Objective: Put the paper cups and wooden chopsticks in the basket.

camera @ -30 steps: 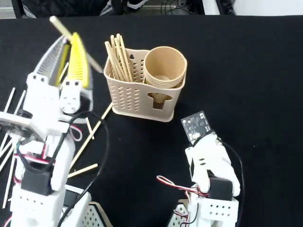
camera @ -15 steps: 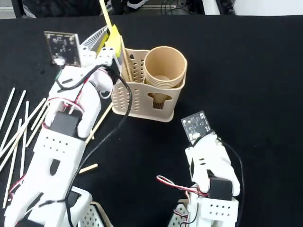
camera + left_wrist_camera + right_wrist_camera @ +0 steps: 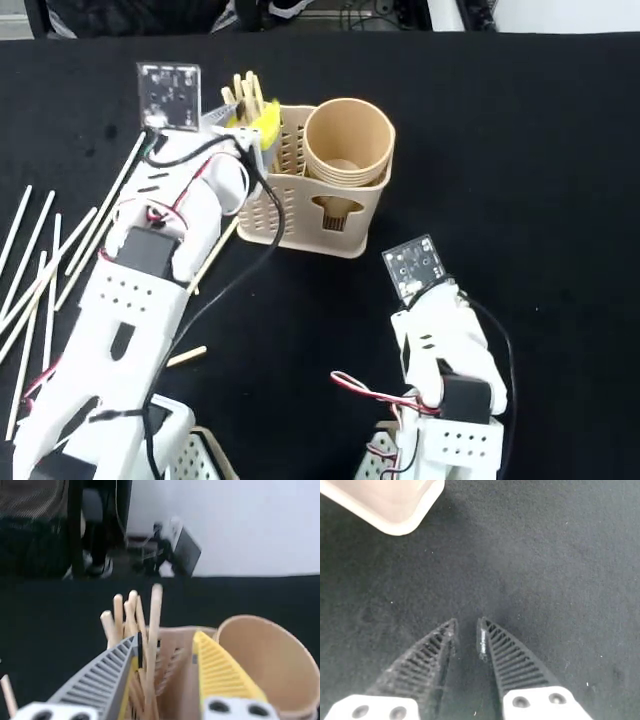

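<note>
The beige slotted basket (image 3: 300, 205) stands mid-table with a stack of paper cups (image 3: 347, 140) in its right part and a bundle of wooden chopsticks (image 3: 243, 92) upright in its left part. My left gripper (image 3: 243, 120) hangs over that left part, open. In the left wrist view one chopstick (image 3: 154, 610) stands in the basket (image 3: 175, 632) beside the grey finger (image 3: 107, 672), well apart from the yellow finger (image 3: 215, 667); the cups (image 3: 265, 655) are alongside. My right gripper (image 3: 466, 626) hovers low over bare black cloth, almost shut with nothing in it.
Several loose chopsticks (image 3: 45, 265) lie on the cloth at the left edge, and others (image 3: 185, 355) lie near the left arm's base. The right arm (image 3: 445, 350) rests in front of the basket, whose corner (image 3: 385, 505) shows ahead of its gripper.
The left arm swung right and lowered its chopstick into the basket's left part, then opened its fingers around it. The right arm has not moved.
</note>
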